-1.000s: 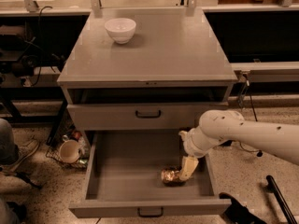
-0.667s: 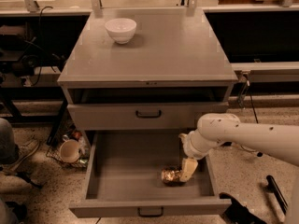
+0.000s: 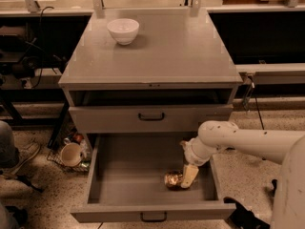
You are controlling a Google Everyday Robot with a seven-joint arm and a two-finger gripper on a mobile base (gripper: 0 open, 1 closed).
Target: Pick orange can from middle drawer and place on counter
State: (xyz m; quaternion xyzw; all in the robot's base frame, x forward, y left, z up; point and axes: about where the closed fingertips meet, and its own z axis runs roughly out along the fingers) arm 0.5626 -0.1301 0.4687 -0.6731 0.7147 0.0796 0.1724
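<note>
The orange can [image 3: 172, 180] lies on its side on the floor of the open middle drawer [image 3: 131, 175], toward its right front. My gripper [image 3: 187, 178] reaches down into the drawer from the right on a white arm, right against the can's right side. One pale finger [image 3: 190, 175] shows beside the can. The counter [image 3: 157, 46] is the flat grey top of the cabinet above.
A white bowl [image 3: 123, 30] stands at the counter's back left. A shallower closed drawer [image 3: 151, 116] with a black handle sits above the open one. A wire basket with a cup [image 3: 71, 153] is on the floor at left. A long bench runs behind.
The arm has moved down, with the gripper staying at the can. The can has not moved.
</note>
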